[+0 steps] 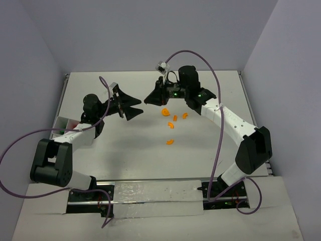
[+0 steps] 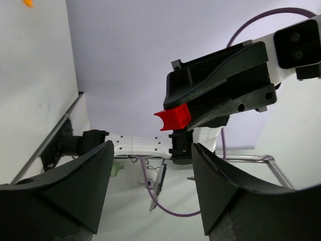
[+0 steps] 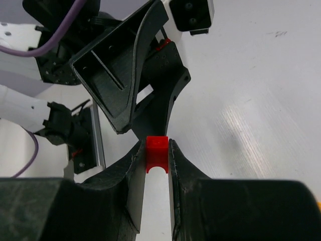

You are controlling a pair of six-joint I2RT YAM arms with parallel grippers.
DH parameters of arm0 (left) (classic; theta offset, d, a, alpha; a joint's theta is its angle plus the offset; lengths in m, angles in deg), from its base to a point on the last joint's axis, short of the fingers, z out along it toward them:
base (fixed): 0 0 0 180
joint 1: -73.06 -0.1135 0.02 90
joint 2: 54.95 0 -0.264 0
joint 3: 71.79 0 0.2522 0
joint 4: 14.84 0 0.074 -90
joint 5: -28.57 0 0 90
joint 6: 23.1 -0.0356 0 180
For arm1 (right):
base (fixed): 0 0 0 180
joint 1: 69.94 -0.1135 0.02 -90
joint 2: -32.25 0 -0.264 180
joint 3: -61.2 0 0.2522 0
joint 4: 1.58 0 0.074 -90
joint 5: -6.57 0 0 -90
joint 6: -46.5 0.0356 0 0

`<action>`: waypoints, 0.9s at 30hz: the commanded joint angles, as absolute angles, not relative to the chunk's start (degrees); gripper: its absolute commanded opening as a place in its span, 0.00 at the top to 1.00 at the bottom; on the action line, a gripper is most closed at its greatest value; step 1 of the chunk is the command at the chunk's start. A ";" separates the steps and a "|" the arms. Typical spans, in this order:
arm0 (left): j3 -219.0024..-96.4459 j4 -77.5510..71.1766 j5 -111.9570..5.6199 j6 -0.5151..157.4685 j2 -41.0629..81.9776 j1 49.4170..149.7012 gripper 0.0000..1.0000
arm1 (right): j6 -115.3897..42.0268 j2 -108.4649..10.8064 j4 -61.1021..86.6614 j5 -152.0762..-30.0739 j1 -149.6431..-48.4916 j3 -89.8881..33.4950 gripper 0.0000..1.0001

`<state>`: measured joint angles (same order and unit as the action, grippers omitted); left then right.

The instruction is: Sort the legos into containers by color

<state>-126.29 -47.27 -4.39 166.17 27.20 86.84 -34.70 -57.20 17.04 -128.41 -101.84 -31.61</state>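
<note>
Red lego (image 3: 156,152) tight between right gripper's (image 3: 156,148) 2 fingertips; left gripper (image 2: 151,150) agape, empty, just opposite

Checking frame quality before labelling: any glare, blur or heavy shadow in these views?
Top view: even light, soft shadows, glare only on the shiny strip at the near edge. Left wrist view: red lego sharp, own fingers dark with little detail. Right wrist view: lego sharp, streaky glare on the table.
</note>
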 commanded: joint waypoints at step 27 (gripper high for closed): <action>-137.07 5.48 -21.93 67.77 -2.23 92.11 0.23 | 27.08 -67.42 -27.25 -146.53 -100.00 -21.29 1.00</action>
